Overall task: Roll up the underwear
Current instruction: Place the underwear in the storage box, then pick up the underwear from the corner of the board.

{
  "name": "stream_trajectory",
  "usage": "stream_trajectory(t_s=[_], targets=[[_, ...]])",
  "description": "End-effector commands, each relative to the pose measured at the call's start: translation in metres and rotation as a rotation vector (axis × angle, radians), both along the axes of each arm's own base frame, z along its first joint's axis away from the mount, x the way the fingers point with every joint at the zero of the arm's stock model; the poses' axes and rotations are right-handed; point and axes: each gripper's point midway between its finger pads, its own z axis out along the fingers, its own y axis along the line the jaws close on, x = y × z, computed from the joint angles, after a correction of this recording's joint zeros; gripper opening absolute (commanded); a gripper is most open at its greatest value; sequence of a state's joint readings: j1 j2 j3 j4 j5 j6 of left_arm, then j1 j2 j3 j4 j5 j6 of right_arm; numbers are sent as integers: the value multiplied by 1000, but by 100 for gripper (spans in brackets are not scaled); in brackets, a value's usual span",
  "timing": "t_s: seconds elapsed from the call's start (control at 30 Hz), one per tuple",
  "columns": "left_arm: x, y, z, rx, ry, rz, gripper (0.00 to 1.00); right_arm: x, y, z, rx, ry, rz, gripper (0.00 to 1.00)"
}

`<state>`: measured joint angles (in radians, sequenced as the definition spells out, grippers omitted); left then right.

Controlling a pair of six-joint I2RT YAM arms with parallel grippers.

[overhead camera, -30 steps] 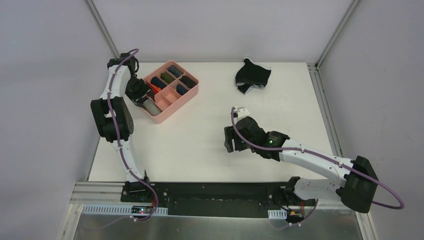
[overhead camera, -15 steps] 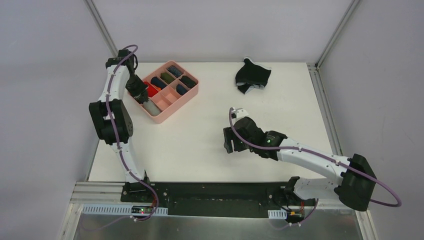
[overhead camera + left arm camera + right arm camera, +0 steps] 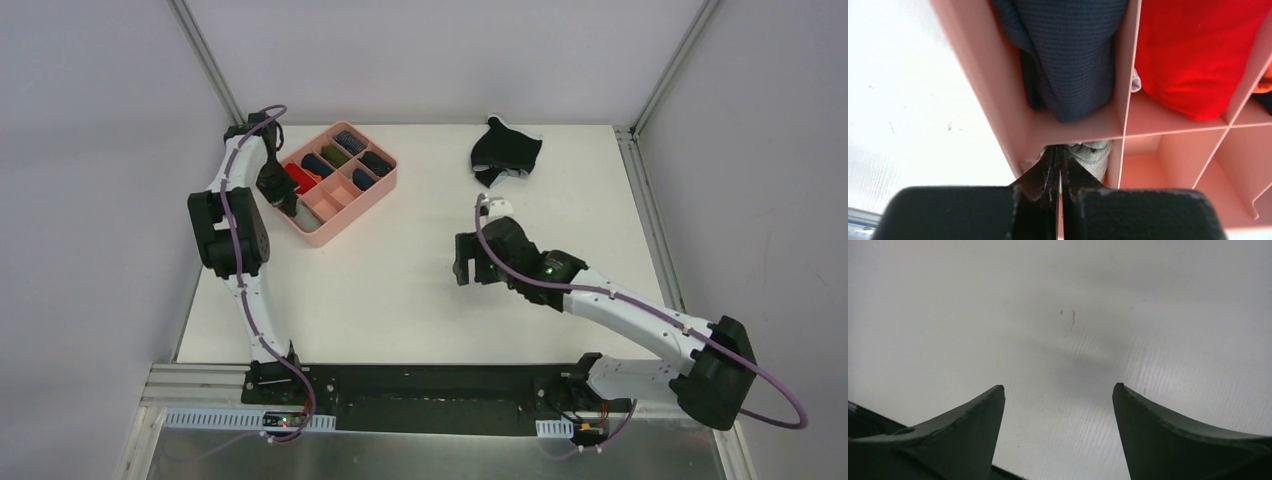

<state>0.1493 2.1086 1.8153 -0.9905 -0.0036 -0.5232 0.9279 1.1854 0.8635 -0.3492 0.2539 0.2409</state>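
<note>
Since a moment ago we have lowered our left arm a little. We have also pulled our right arm farther out over the flat white table.

Our left gripper now sits at the near left corner of the pink plastic tray with little boxes. Its two fingers are pressed together, with only a thin line between them. The plain grey cloth briefs lie in that corner box, right by the fingertips. We cannot tell if a bit of the cloth is pinched.

In the next boxes we see a dark blue cloth roll and a red cloth roll.

Our right gripper hangs over a bare part of the table. Its fingers are wide apart and hold nothing.

The black cloth briefs with white seams lie in a bunch at the far side of the table, well apart from both grippers.
</note>
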Motion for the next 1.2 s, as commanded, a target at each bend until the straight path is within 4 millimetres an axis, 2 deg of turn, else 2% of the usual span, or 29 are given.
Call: stream_trajectory(t_s=[0.0, 0.03, 0.07, 0.1, 0.17, 0.23, 0.33, 0.47, 0.57, 0.7, 0.8, 0.97, 1.03, 1.17], targets=[[-5, -8, 65, 0, -151, -38, 0, 44, -27, 67, 136, -125, -235, 84], [-9, -12, 79, -12, -188, -43, 0, 51, -36, 74, 160, -134, -298, 87], [-13, -17, 92, -20, -221, -53, 4, 59, -46, 80, 185, -137, -352, 89], [-18, -20, 111, -12, -268, -63, 9, 69, -57, 86, 209, -135, -400, 90], [-27, -28, 132, -17, -323, -93, 22, 84, -72, 92, 235, -120, -471, 92], [-37, -41, 147, -54, -365, -121, 29, 101, -90, 94, 240, -105, -558, 93], [-55, -69, 156, -92, -390, -178, 36, 134, -118, 90, 271, -67, -706, 93], [-81, -119, 152, -126, -383, -280, 39, 192, -135, 72, 351, 43, -814, 93], [-100, -152, 145, -183, -383, -318, 40, 246, -150, 51, 357, 94, -888, 92], [-125, -181, 132, -275, -378, -346, 41, 302, -168, 19, 397, 164, -966, 92], [-137, -186, 128, -304, -375, -358, 44, 332, -175, -9, 434, 233, -1000, 92], [-142, -184, 127, -298, -381, -360, 51, 359, -171, -44, 463, 309, -998, 88], [-141, -184, 126, -297, -375, -356, 51, 366, -163, -53, 491, 341, -986, 82], [-139, -184, 121, -292, -360, -354, 51, 378, -145, -58, 601, 388, -943, 62]])
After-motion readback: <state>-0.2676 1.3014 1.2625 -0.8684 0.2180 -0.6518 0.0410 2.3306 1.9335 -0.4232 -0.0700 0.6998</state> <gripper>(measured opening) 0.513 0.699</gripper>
